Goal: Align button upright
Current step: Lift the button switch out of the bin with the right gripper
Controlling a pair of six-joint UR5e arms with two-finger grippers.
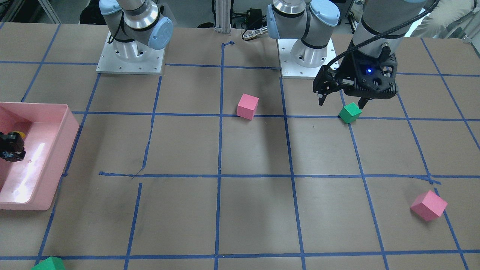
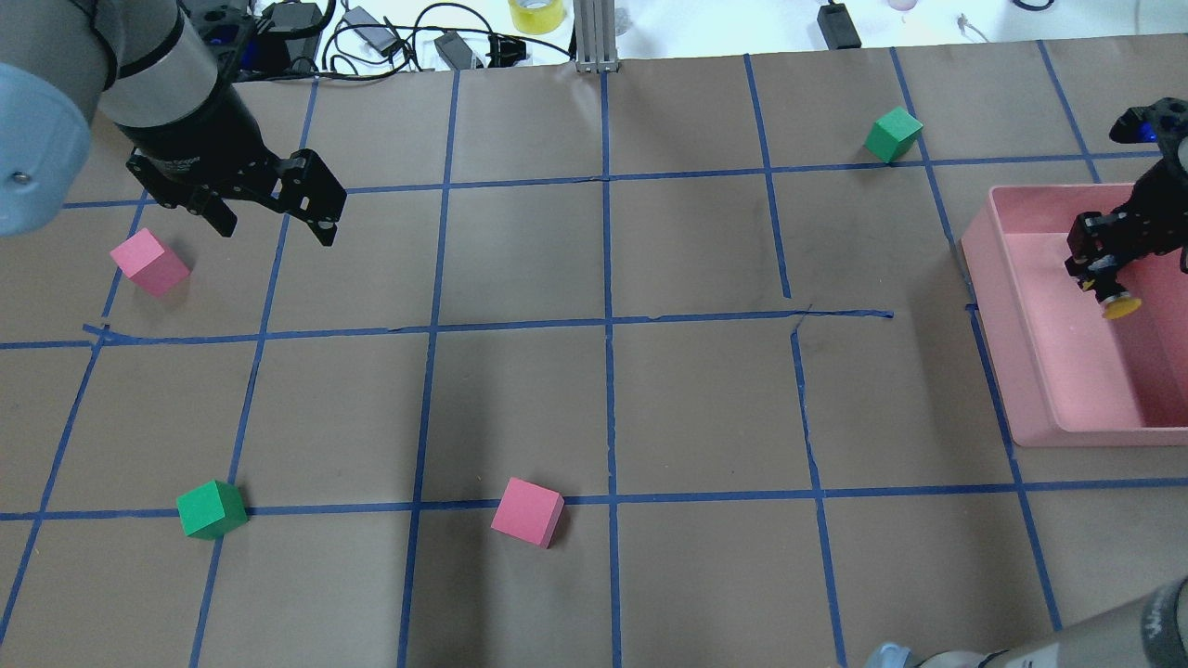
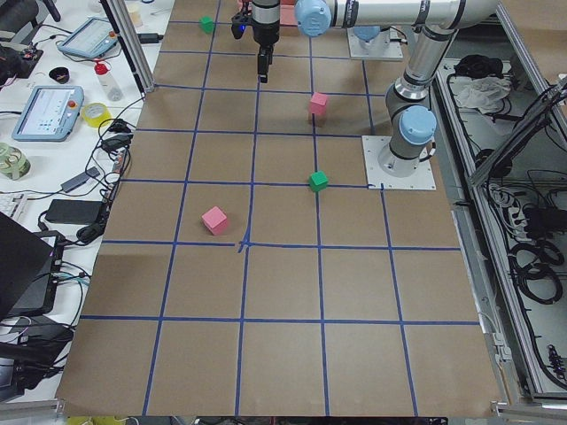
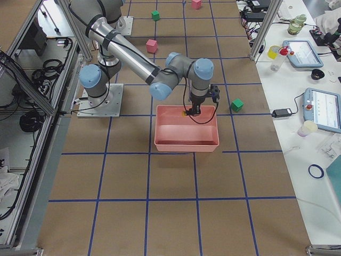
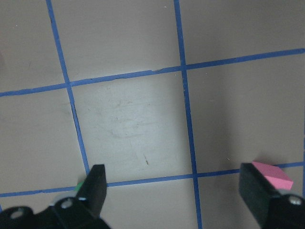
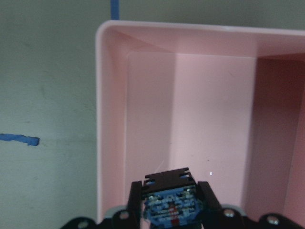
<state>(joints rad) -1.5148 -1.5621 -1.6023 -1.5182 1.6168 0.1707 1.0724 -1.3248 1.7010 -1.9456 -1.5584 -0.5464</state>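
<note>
My right gripper (image 2: 1102, 271) is shut on the button inside the pink bin (image 2: 1007, 371) at the table's right end. The button's yellow cap (image 2: 1120, 307) sticks out past the fingertips toward the bin floor. In the right wrist view its black and blue base block (image 6: 169, 204) sits between the fingers, end toward the camera. The cap also shows in the front view (image 1: 17, 134). I cannot tell whether it touches the floor. My left gripper (image 2: 275, 225) is open and empty, high over the table's left side; it also shows in the left wrist view (image 5: 176, 191).
A pink cube (image 2: 148, 262) lies left of the left gripper and a green cube (image 2: 212, 508) nearer the robot. Another pink cube (image 2: 527, 512) lies near the middle front. A second green cube (image 2: 894, 133) lies beyond the bin. Cables lie along the far edge.
</note>
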